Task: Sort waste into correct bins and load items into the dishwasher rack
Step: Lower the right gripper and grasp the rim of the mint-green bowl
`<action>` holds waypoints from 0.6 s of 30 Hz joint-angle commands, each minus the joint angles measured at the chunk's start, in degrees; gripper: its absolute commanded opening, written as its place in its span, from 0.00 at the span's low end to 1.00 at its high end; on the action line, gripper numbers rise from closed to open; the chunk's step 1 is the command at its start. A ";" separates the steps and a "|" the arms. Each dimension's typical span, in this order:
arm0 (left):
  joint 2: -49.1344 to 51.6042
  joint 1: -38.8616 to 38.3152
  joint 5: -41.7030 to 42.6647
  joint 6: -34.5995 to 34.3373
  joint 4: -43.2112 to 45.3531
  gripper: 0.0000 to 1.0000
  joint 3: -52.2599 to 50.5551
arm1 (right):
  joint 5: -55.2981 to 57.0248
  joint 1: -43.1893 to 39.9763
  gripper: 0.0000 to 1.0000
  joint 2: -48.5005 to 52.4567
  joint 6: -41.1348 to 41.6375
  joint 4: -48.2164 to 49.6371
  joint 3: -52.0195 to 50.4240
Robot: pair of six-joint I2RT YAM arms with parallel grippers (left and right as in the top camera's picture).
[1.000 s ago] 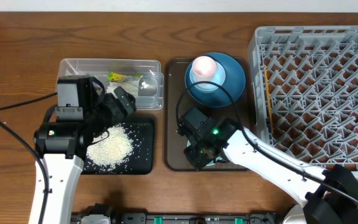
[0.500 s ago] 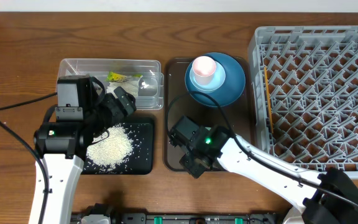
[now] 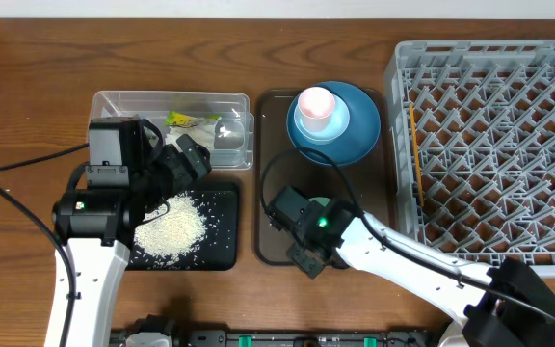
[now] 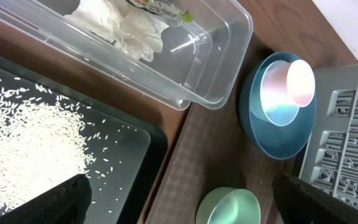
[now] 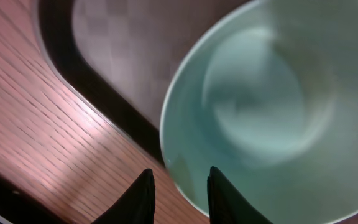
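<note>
The mint-green bowl (image 5: 272, 106) sits at the front of the brown tray (image 3: 273, 145). My right gripper (image 5: 179, 171) hangs at its front-left rim, open only a little, one finger outside and one inside; in the overhead view the right gripper (image 3: 302, 253) hides most of the bowl (image 3: 316, 203). My left gripper (image 4: 179, 186) is wide open and empty above the black tray (image 3: 222, 253), which holds rice (image 3: 170, 231). The clear tub (image 3: 114, 101) holds the tissue (image 4: 126, 28) and wrapper (image 3: 189, 120). The pink cup (image 3: 314, 108) stands on the blue plate (image 3: 350, 130).
The grey rack (image 3: 489, 145) fills the right side, with chopsticks (image 3: 414, 145) lying along its left edge. A pale-blue bowl (image 4: 278, 102) sits under the pink cup. The left arm's cable trails over the wood at far left.
My right gripper has shifted left and toward the front edge, onto the bowl's front-left rim. The left arm has not moved.
</note>
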 commanded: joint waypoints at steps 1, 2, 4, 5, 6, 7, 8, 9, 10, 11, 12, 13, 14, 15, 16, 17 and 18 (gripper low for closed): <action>0.07 0.28 -0.35 0.81 0.04 0.96 0.46 | 1.07 0.87 0.27 0.63 -0.46 0.04 -0.46; 0.07 0.28 -0.35 0.81 0.04 0.96 0.48 | 1.07 0.87 0.27 0.63 -0.46 0.04 -0.46; 0.07 0.28 -0.35 0.81 0.04 0.96 0.46 | 1.09 0.87 0.27 0.63 -0.46 0.00 -0.48; 0.07 0.28 -0.35 0.81 0.04 0.96 0.46 | 1.09 0.87 0.27 0.63 -0.46 -0.07 -0.50; 0.07 0.28 -0.35 0.81 0.04 0.96 0.46 | 1.11 0.87 0.26 0.63 -0.48 -0.22 -0.50; 0.07 0.28 -0.35 0.81 0.04 0.96 0.46 | 1.11 0.87 0.26 0.63 -0.50 -0.31 -0.55; 0.07 0.28 -0.35 0.81 0.04 0.96 0.46 | 1.14 0.87 0.26 0.63 -0.50 -0.48 -0.55; 0.07 0.28 -0.35 0.81 0.04 0.96 0.46 | 1.14 0.87 0.26 0.63 -0.50 -0.66 -0.57; 0.07 0.28 -0.35 0.81 0.04 0.96 0.46 | 1.11 0.87 0.26 0.63 -0.50 -0.79 -0.59; 0.07 0.28 -0.35 0.81 0.04 0.96 0.46 | 1.11 0.87 0.26 0.63 -0.50 -0.87 -0.66; 0.07 0.28 -0.35 0.79 0.04 0.96 0.46 | 1.11 0.87 0.26 0.63 -0.50 -0.90 -0.76; 0.07 0.28 -0.35 0.81 0.04 0.96 0.48 | 1.16 0.87 0.26 0.63 -0.52 -0.85 -0.92; 0.07 0.28 -0.35 0.81 0.04 0.96 0.46 | 1.55 0.87 0.27 0.63 -0.52 -0.85 -1.09; 0.07 0.28 -0.35 0.81 0.04 0.96 0.46 | 1.99 0.87 0.27 0.63 -0.50 -0.85 -1.22; 0.07 0.28 -0.35 0.81 0.04 0.96 0.48 | 2.34 0.87 0.27 0.63 -0.50 -0.85 -1.36; 0.07 0.28 -0.35 0.81 0.04 0.96 0.46 | 2.62 0.87 0.27 0.63 -0.48 -0.90 -1.38; 0.07 0.28 -0.35 0.81 0.04 0.96 0.46 | 2.62 0.87 0.27 0.63 -0.50 -0.87 -1.38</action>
